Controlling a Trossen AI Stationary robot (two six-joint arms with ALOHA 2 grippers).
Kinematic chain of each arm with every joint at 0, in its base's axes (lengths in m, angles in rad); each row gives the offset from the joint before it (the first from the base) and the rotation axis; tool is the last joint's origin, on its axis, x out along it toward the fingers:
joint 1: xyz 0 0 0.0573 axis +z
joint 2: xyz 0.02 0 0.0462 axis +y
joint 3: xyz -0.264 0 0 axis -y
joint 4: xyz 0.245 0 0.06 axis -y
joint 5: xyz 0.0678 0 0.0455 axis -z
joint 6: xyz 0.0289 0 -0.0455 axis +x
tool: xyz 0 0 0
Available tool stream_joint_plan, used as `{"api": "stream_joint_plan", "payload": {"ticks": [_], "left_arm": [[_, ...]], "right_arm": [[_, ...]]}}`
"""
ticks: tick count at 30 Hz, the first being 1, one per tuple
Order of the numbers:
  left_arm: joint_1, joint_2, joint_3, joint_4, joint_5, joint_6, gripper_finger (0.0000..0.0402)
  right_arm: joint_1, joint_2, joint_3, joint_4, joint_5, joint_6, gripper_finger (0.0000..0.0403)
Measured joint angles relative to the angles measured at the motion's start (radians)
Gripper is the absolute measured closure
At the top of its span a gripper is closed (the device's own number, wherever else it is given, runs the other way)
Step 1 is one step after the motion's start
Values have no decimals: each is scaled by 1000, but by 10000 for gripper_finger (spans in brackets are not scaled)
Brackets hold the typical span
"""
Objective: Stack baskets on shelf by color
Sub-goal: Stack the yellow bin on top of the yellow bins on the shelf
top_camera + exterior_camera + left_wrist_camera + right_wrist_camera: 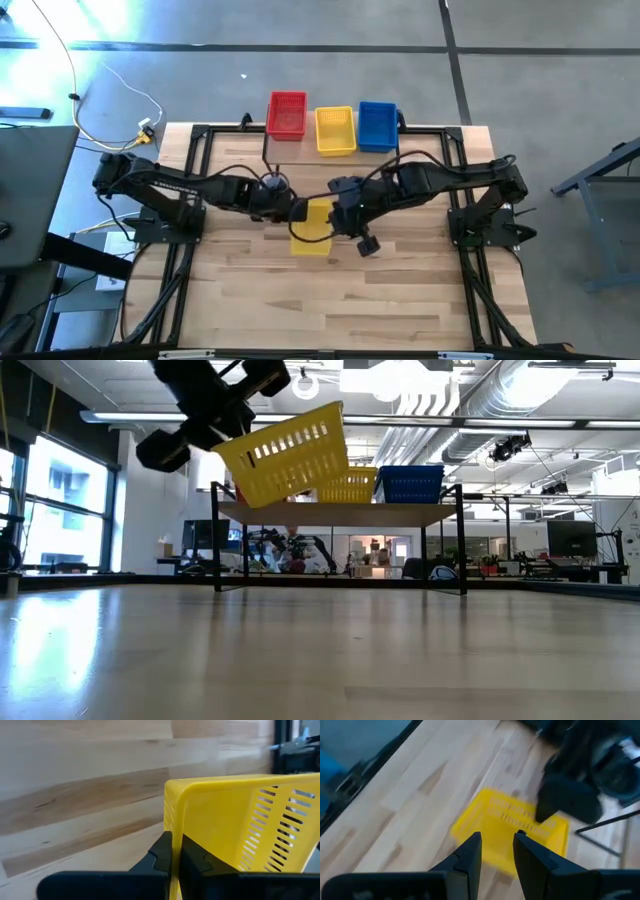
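A yellow basket (312, 226) hangs in the air over the middle of the table, held by my left gripper (297, 212) at its left end. In the low view it (290, 450) is tilted in front of the shelf (340, 512). The shelf (283, 149) stands at the table's far edge and carries a red basket (287, 114), a yellow basket (335, 130) and a blue basket (378, 125) side by side. My right gripper (497, 845) is open, just right of and above the held basket (512, 827), touching nothing. My left gripper (176, 855) pinches the yellow basket's end wall (175, 820) close to a corner, one finger inside the basket and one outside. The fingers come steeply down from the table's left. The basket is lifted clear of the table and hangs tilted.
Black metal frames (200, 150) run along the table's left and right sides. Bare wooden tabletop (330, 300) lies on the near side of the held basket. The shelf's thin black legs (217, 550) stand on the far part of the table.
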Motion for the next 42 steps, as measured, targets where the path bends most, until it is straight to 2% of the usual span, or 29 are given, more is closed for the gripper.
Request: {"api": "stream_joint_plan", "payload": {"ticks": [8,19,26,42], "left_arm": [[64,0,36,-17,34,19,398],[134,0,37,-106,120,-3,398],[140,0,37,-105,123,-23,398],[139,0,37,-102,154,-88,398]], "right_arm": [[2,14,1,178,9,77,304],[3,145,0,85,17,53,304],[6,209,0,72,17,82,304],[15,222,0,40,17,151,304]]}}
